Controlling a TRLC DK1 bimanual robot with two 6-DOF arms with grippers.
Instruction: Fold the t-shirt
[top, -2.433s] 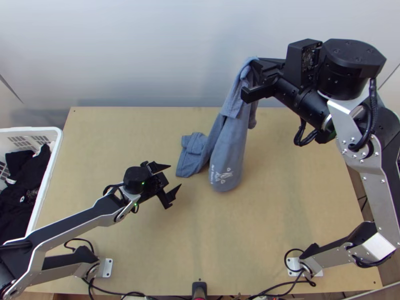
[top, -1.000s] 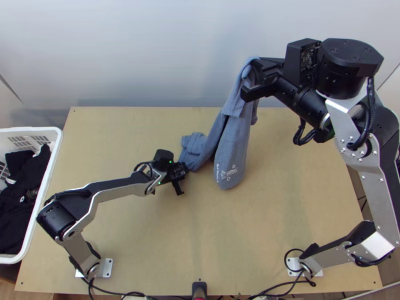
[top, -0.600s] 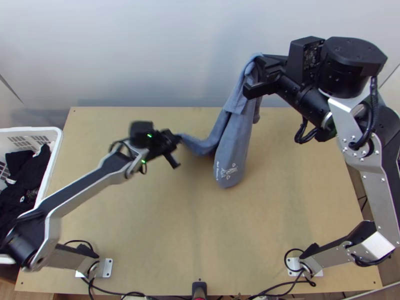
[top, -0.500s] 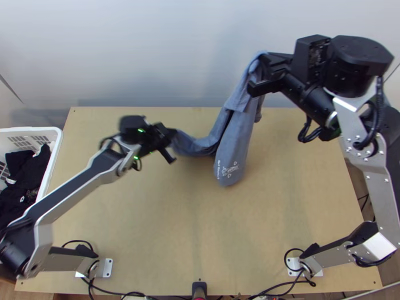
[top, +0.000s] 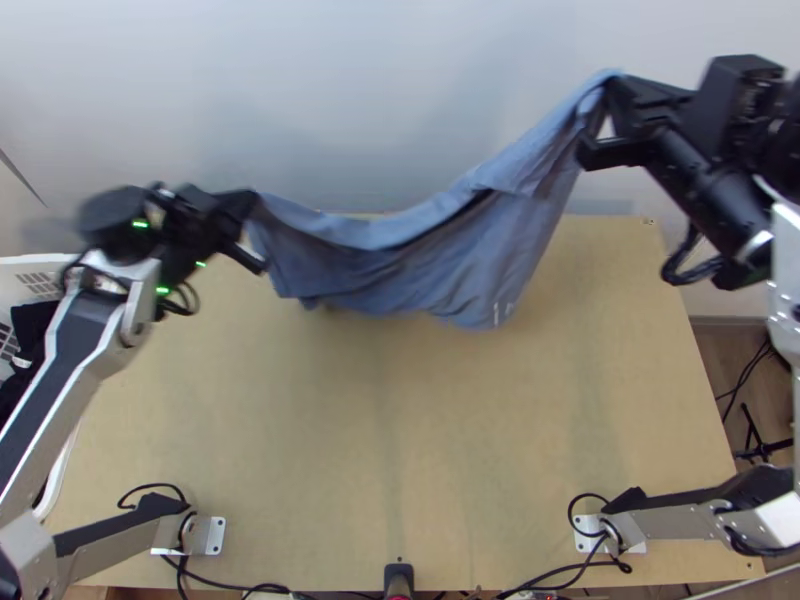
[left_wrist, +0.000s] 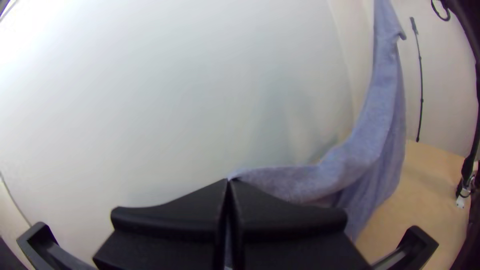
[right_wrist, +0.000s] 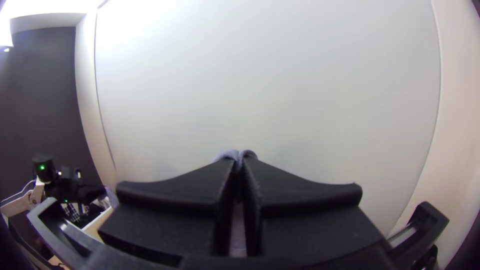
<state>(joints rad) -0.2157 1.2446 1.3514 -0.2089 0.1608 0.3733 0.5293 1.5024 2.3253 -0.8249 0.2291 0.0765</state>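
In the top view the blue t-shirt (top: 400, 260) hangs between both grippers over the table's far part, sagging in the middle with loose folds. My left gripper (top: 252, 203) is shut on its left end, my right gripper (top: 612, 95) on its upper right end, held higher. From the left wrist view, the left gripper (left_wrist: 229, 182) pinches a corner of the t-shirt (left_wrist: 370, 150), whose cloth rises away from it. In the right wrist view a small bit of t-shirt (right_wrist: 231, 154) pokes out between the tips of the right gripper (right_wrist: 240, 161).
A white basket (top: 62, 480) with dark clothes stands beyond the table's left edge, partly under the left arm. The wooden table (top: 400, 440) has bare surface in front of the t-shirt. A pale wall rises behind it.
The left gripper, open at first, has closed on the t-shirt's lower end and moved left and up the picture. The right gripper has moved right, and the cloth between them is drawn wide.
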